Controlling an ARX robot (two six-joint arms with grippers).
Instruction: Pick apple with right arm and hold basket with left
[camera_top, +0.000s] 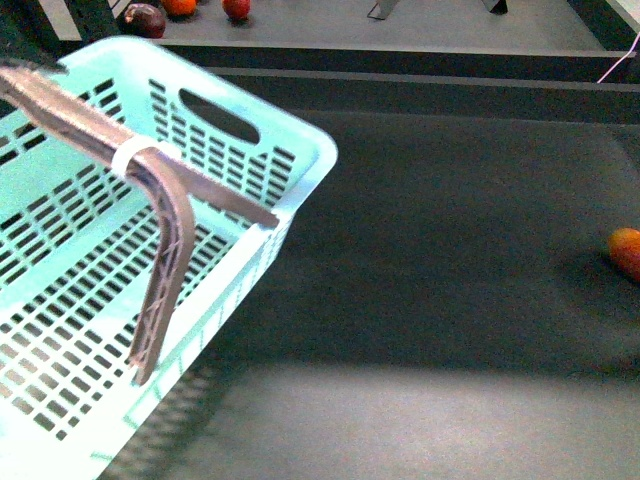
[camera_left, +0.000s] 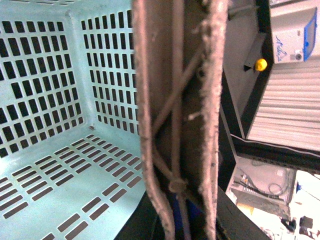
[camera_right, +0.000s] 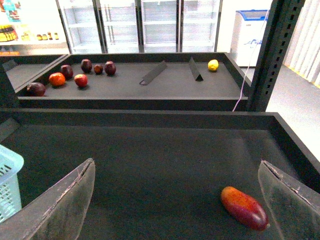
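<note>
Item: apple (camera_right: 80, 80), oval and orange-red, lay alone in the near tray, near one finger. It was close to the right gripper (camera_right: 176, 165), which hung with jaws spread wide and empty over the near tray (camera_right: 150, 150). Item: basket (camera_top: 310, 150), pale mint, slotted, stood tilted at the left of the near tray with nothing seen in it. Its grey-brown handle (camera_top: 165, 250) filled the left wrist view. The left gripper's dark fingers showed on either side of the handle, holding it. Step judged in hand: the reach to the apple. To do it well, the open jaws would need to centre over the apple, descend, and close across its widest part while the basket was kept steady.
</note>
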